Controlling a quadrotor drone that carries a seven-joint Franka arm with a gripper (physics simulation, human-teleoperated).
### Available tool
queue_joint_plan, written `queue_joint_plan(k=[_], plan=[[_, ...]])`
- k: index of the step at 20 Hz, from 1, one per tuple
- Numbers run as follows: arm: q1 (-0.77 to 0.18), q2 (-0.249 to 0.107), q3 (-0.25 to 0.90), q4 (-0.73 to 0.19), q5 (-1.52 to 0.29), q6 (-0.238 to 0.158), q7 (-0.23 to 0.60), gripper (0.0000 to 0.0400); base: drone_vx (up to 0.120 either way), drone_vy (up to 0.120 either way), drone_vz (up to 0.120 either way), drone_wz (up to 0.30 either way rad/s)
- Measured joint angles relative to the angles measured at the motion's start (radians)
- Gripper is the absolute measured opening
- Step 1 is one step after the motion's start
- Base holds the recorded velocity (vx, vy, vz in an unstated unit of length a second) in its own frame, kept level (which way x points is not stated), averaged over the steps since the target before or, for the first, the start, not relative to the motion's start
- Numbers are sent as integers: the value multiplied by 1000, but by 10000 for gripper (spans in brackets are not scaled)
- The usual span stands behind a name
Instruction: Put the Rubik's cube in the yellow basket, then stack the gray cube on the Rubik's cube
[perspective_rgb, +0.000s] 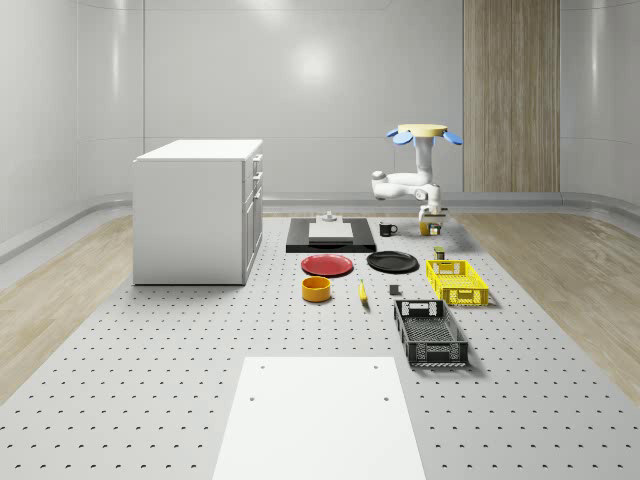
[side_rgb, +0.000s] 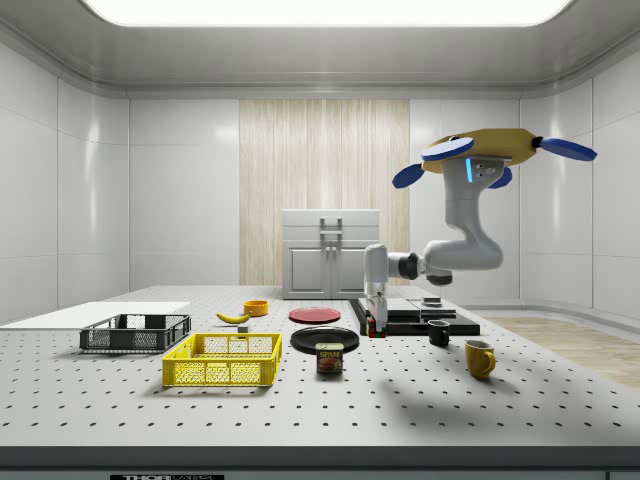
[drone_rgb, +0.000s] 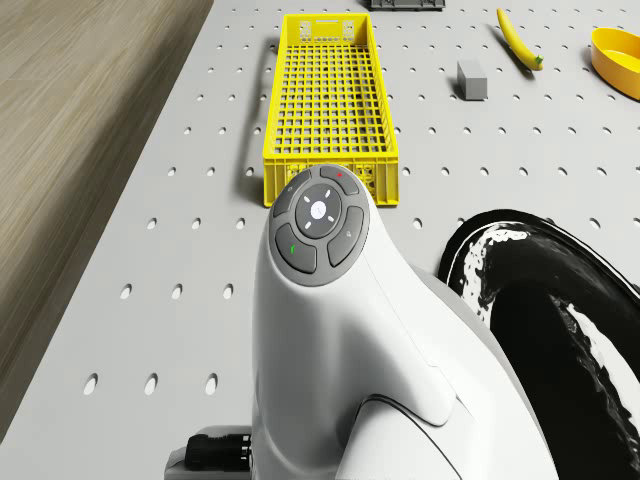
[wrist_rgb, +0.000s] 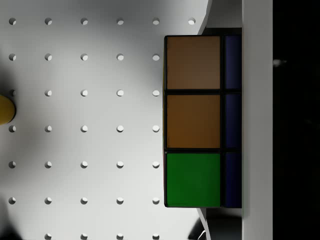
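The hand (side_rgb: 375, 322) is pinching the Rubik's cube (wrist_rgb: 200, 120) just above the counter (perspective_rgb: 150, 380), beyond the yellow basket (perspective_rgb: 457, 281). The drone (side_rgb: 487, 152) is hovering above it. The gray cube (drone_rgb: 472, 79) is sitting beside the basket, near the banana (drone_rgb: 518, 38).

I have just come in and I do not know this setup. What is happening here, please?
A drone hovers over the far part of the table, with its arm reaching down. The gripper is low by the black plate, and the wrist view shows the Rubik's cube right against it. The yellow basket is empty. The gray cube sits on the table beside the basket, near the banana.
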Motion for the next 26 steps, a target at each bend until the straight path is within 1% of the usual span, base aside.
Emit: queue_joint_plan(k=[26], plan=[[-10, -56, 9, 2, 23, 52, 9, 325, 120, 0, 0, 0]])
